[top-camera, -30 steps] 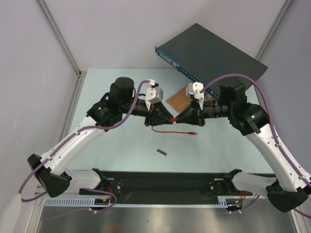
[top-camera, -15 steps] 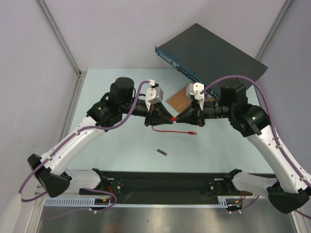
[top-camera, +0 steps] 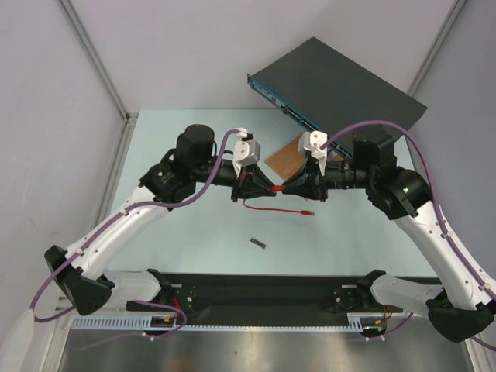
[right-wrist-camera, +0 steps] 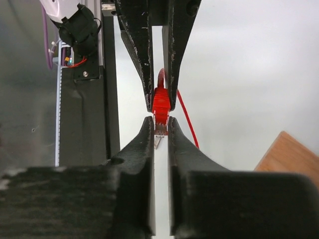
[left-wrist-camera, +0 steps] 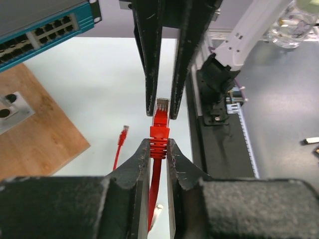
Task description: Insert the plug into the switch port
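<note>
The plug hangs above the table between both grippers, its red boot toward the left arm and its clear tip toward the right. My left gripper presses both jaws on the ribbed boot. My right gripper is opening around the clear tip. The red cable droops to the table, its far connector lying loose. The switch sits at the back right, its teal front face with the ports toward the plug.
A brown wooden board lies between the switch and the grippers, with a grey metal piece on it. A small dark piece lies on the table between the grippers and the near edge. A black rail runs along the near edge.
The left jaws have narrowed onto the plug's red boot. Both arms have hardly moved, and the right gripper has opened slightly.
</note>
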{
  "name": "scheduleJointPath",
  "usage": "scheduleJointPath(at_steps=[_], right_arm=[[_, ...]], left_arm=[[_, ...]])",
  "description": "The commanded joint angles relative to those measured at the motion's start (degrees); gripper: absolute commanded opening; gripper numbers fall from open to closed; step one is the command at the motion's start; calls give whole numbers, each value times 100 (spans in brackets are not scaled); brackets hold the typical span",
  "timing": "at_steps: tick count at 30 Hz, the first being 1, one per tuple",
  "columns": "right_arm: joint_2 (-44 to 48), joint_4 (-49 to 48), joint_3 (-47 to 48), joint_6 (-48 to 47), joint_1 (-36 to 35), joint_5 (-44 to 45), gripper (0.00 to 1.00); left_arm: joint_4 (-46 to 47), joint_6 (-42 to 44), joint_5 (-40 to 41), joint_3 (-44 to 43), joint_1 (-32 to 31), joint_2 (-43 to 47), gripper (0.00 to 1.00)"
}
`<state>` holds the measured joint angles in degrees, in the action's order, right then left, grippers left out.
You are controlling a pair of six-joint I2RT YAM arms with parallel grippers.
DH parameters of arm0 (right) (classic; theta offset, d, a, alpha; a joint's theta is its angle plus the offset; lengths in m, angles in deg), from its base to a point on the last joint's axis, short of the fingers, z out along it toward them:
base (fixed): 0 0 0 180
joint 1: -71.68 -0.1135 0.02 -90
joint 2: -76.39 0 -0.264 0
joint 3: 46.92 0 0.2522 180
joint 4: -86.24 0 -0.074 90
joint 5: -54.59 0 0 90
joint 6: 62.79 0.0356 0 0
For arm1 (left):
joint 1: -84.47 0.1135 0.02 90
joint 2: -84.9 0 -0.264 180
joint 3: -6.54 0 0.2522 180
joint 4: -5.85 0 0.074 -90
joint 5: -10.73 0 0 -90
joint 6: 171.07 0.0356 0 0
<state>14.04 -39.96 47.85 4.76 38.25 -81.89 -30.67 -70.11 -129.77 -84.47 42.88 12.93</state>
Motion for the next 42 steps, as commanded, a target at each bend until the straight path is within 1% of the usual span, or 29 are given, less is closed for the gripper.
scheduleJointPath(at_steps=[1, 2, 4, 5, 6, 7, 8, 9, 10, 12, 13, 14, 15, 16, 17, 18, 19, 20, 21, 22, 23, 24, 26, 27, 31, 32, 33, 38, 42], right_arm=[[82, -303, -33, 154, -6, 341, 21], [91, -312, -59, 215, 64, 385, 43], [135, -469, -120, 599, 248, 499, 55], [152, -548, -225, 741, 380, 456, 60], [179, -636, -296, 882, 686, 368, 68], [205, -872, -340, 1284, 854, 324, 73], [240, -987, -410, 1462, 1012, 254, 79], [241, -1171, -411, 1664, 1353, 149, 81], [232, -1243, -411, 2031, 1505, 104, 82], [162, -1366, -324, 2420, 1865, 43, 86], [135, -1427, -288, 2587, 2249, 8, 86], [109, -1454, -253, 2945, 2436, -45, 87], [48, -1472, -218, 3097, 2603, -80, 88], [30, -1463, -148, 3255, 2970, -81, 89], [12, -1463, -121, 3500, 3165, -124, 91], [-5, -1463, -95, 3651, 3350, -159, 91], [-6, -1446, -77, 3765, 3639, -186, 92], [-14, -1393, -59, 3940, 4059, -221, 92], [-14, -1358, -59, 4012, 4273, -256, 92], [-14, -1323, -68, 4082, 4475, -300, 93], [-14, -1279, -85, 4144, 4938, -387, 92], [-32, -1191, -103, 4240, 5160, -423, 93], [-32, -1138, -217, 4363, 5870, -685, 92], [-15, -1147, -278, 4494, 6118, -791, 92], [-32, -945, -454, 4496, 6779, -1074, 95], [-49, -910, -516, 4487, 6840, -1082, 99], [-67, -822, -542, 4470, 6919, -1083, 100], [-67, -1190, -990, 4960, 6938, -1065, 100], [-67, -1858, -1569, 5550, 6929, -1074, 100]], left_arm=[[316, -50, 267, 9, 62, 148, 0], [282, 2, 678, -9, 71, 121, 0], [203, 309, 1302, -140, 80, -10, 0], [185, 423, 1985, -210, 80, -98, 0], [132, 651, 2400, -289, 80, -186, 0], [97, 766, 2744, -499, 80, -430, 0], [45, 1011, 3278, -623, 89, -563, 0], [-78, 1100, 3475, -868, 141, -686, 0], [-88, 1145, 3607, -975, 176, -818, 0], [-132, 1267, 3984, -1203, 290, -1204, 0], [-149, 1286, 4108, -1431, 343, -1328, 0], [-158, 1294, 4205, -1563, 387, -1459, 0], [-202, 1277, 4406, -1878, 483, -1800, 0], [-350, 1260, 4469, -2064, 537, -1978, 0], [-447, 1198, 4513, -2274, 589, -2188, 0], [-570, 1172, 4575, -2720, 660, -2538, 0], [-763, 1145, 4723, -2951, 669, -2759, 0], [-904, 1110, 4742, -3475, 721, -3127, 0], [-1053, 1075, 4742, -3777, 748, -3366, 0], [-1464, 1057, 4595, -4110, 774, -3568, 0], [-1633, 927, 4558, -4453, 792, -3770, 0], [-1817, 838, 4497, -5100, 836, -4199, 1], [-2221, 584, 4295, -5640, 880, -4527, 0], [-2267, 504, 4259, -5904, 915, -4694, 0], [-2171, 284, 4154, -5845, 985, -4757, 0], [-2153, 214, 4093, -5819, 994, -4748, 0], [-2136, 179, 4049, -5801, 994, -4757, 0], [-2092, -6, 3829, -5749, 994, -4704, 0], [-2074, -112, 3872, -5801, 968, -4739, 0]])
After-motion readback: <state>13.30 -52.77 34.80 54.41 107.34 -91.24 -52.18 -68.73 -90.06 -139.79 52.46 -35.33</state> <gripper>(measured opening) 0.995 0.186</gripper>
